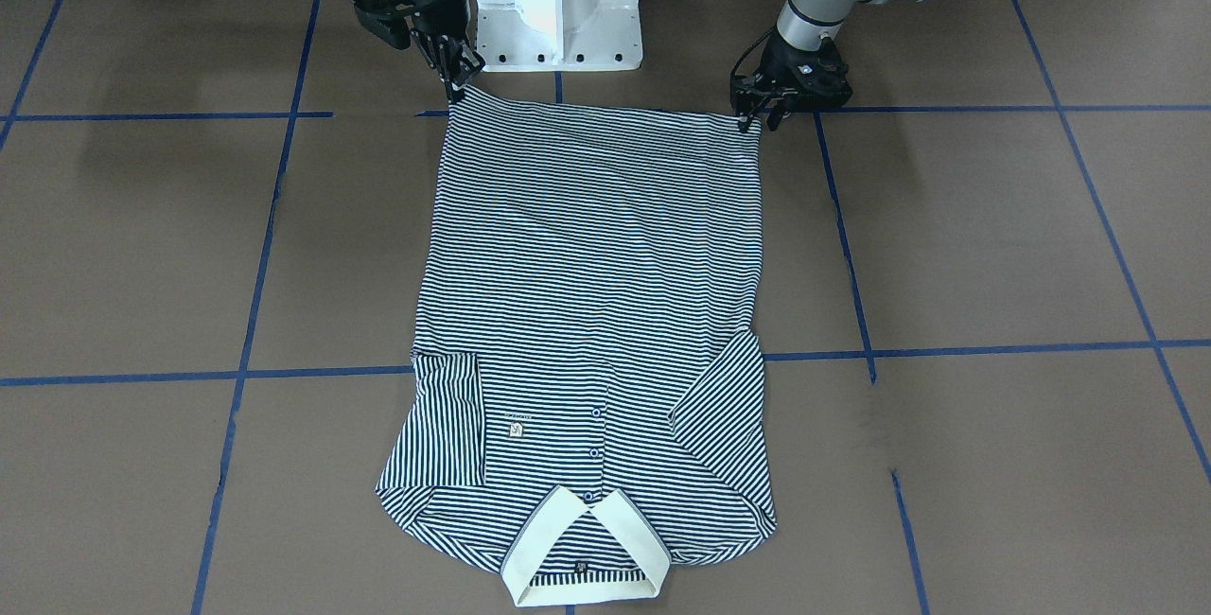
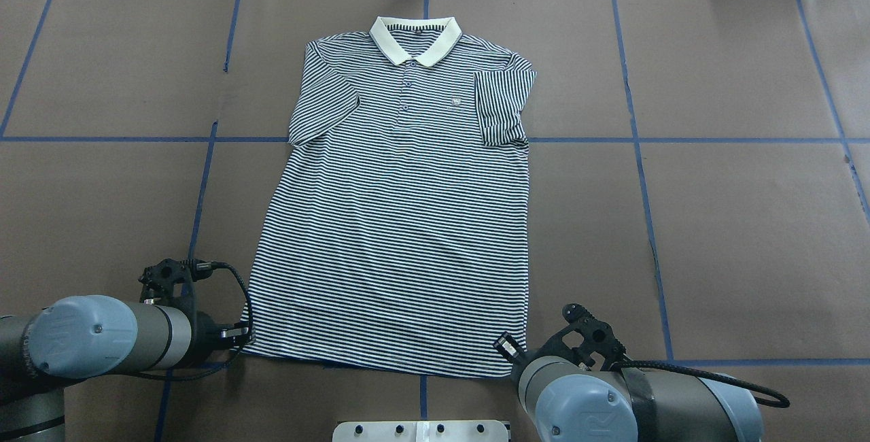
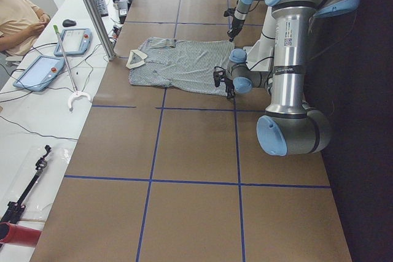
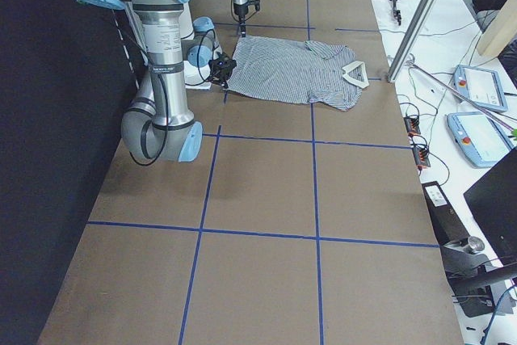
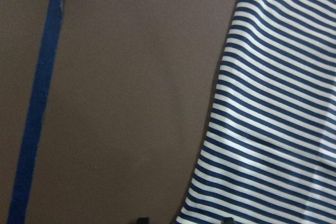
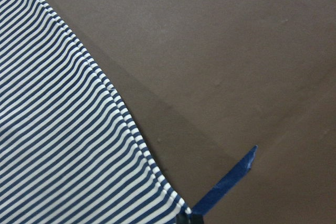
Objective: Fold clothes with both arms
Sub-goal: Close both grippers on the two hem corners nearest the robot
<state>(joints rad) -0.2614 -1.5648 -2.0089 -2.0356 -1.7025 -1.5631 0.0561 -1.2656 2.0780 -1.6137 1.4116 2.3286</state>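
Overhead exterior shows the left gripper (image 2: 243, 337) low on the table (image 2: 747, 224), at one hem corner of the polo shirt (image 2: 394, 224). In its wrist view that corner lies between two dark tips set a little apart. I judge its jaws narrowly parted around the cloth and not yet clamped.

From that hand the shirt runs flat and face up, straight away from the fingertips. The cream collar (image 2: 414, 41) is at the end farthest from both grippers. Both short sleeves are turned in onto the chest, one on each side of the placket.

At the other hem corner, the right gripper (image 2: 508, 347) looks pinched onto the shirt. The front-facing view shows that corner drawn up into a small peak at its fingertips.

As a judgement, the sleeve folds are done and the hem grasp is half made. What remains is closing the left hand, raising the hem with both arms, carrying it toward the collar, and any further fold.
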